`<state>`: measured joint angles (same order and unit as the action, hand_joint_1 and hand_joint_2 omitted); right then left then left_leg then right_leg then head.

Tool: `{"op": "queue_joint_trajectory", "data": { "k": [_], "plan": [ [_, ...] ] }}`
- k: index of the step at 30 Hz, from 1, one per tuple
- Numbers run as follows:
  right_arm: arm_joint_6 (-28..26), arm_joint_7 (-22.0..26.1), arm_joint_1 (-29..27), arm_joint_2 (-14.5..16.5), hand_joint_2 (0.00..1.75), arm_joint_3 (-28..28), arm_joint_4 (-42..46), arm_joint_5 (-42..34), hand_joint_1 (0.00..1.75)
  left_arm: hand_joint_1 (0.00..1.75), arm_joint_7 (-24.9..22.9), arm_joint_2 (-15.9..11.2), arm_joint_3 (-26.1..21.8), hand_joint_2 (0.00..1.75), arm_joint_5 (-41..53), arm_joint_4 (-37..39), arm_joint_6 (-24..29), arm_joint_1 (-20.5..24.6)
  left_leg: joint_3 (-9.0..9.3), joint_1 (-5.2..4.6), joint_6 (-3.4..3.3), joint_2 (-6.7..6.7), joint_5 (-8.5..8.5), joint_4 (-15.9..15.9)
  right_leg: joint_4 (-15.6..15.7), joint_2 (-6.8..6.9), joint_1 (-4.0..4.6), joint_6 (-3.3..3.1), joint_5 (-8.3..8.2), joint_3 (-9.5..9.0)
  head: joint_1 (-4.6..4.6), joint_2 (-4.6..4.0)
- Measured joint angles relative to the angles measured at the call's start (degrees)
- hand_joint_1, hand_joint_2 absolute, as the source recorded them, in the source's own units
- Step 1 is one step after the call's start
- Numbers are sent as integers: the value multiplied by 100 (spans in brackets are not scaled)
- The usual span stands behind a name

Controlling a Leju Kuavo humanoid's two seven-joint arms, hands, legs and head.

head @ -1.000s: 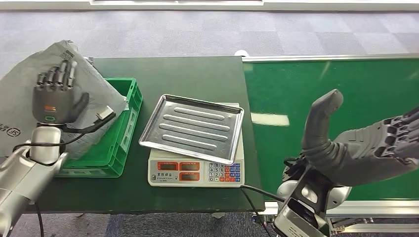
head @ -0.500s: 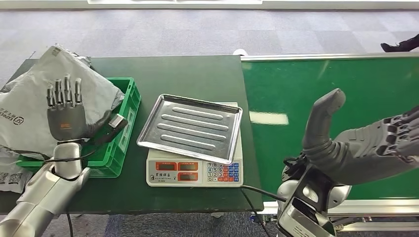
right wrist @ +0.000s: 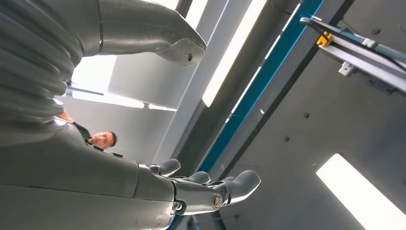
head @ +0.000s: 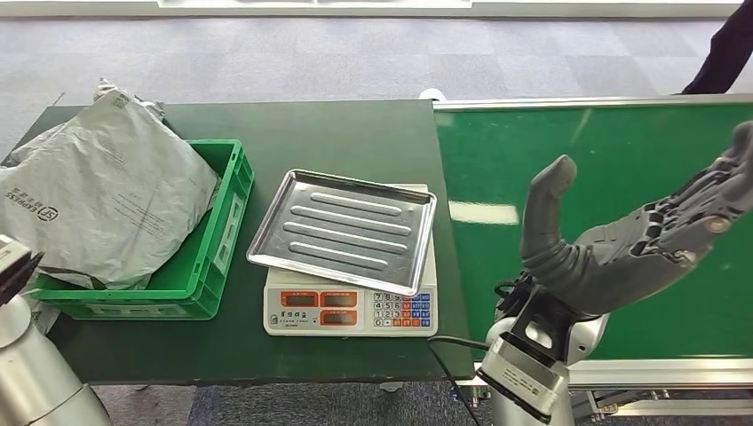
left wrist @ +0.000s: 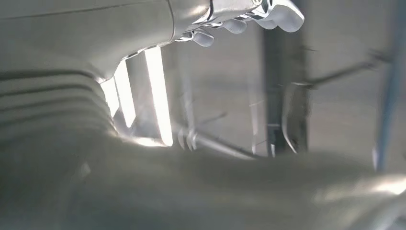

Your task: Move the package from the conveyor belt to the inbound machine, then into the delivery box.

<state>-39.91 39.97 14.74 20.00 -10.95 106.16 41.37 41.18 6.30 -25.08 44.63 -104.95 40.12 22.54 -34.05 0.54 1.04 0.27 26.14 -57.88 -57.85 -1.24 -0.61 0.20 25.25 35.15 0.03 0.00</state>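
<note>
1. Left arm [head: 27,373] sits at the lower left corner of the head view. The left hand [left wrist: 249,14] appears in the left wrist view as blurred fingers near the edge with nothing visibly in them. You can't tell how wide they sit, so don't assume a ready grasp.
2. Grey courier package [head: 98,200] lies in the green delivery box [head: 226,222], but it overhangs the far and left rims and stands proud of the walls. Risk: a nudge from your left arm tips it out onto the dark green table [head: 346,129].
3. A label or scrap [head: 18,324] lies on the table just beside the box's near left corner. Risk: your left arm could drag it off.
4. The metal tray [head: 342,226] sits tilted on the scale, the inbound machine [head: 351,311], with nothing on it. Risk: a heavy placement on one corner slides or flips the tray.
5. A cable [head: 453,355] runs from the scale toward your right arm's base. Risk: a wide swing snags it and pulls the scale.
6. The green conveyor belt [head: 604,151] has no parcel on the part you see.
7. Right hand [head: 639,244] hovers over the belt, palm up, thumb raised, fingers spread wide, holding nothing. Risk: reaching before a parcel comes wastes the move or scrapes the belt.
8. A person's dark trouser leg is at the far right corner behind the belt. Risk: a fast lift that way could hit them.
</note>
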Motion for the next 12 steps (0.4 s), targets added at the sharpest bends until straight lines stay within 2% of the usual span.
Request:
{"op": "queue_joint_trajectory", "data": {
  "k": [3, 7, 9, 12],
  "plan": [
    [0, -1, -10, 0, 175, -25, -14, -168, 0, 0, -79, 206, 373, 175, -756, -79, -5, -219, 0, 0, -1, -18, -1, 0, 0, 19, 1, 0, 3, -10, 1, 0],
    [0, 1, -13, -2, 175, -37, -30, -234, 0, 0, -90, 338, 684, 175, -937, -125, -7, -367, 2, -1, -1, -20, -3, 0, 0, 20, 1, 1, 1, -12, 1, 0],
    [0, 3, -31, -9, 175, -85, -51, -444, 0, 0, -90, 342, 910, 175, -1335, -78, -48, -452, 6, -2, -1, -21, -3, 0, 0, 20, 0, 1, 1, -13, 1, 0],
    [38, 3, -136, -87, 175, -299, -134, -1130, 0, 0, -121, 247, 1534, 175, -2332, 55, -582, -658, 7, 0, -2, -25, -3, 0, 0, 24, 0, 2, 3, -20, 0, 0]
  ]
}}
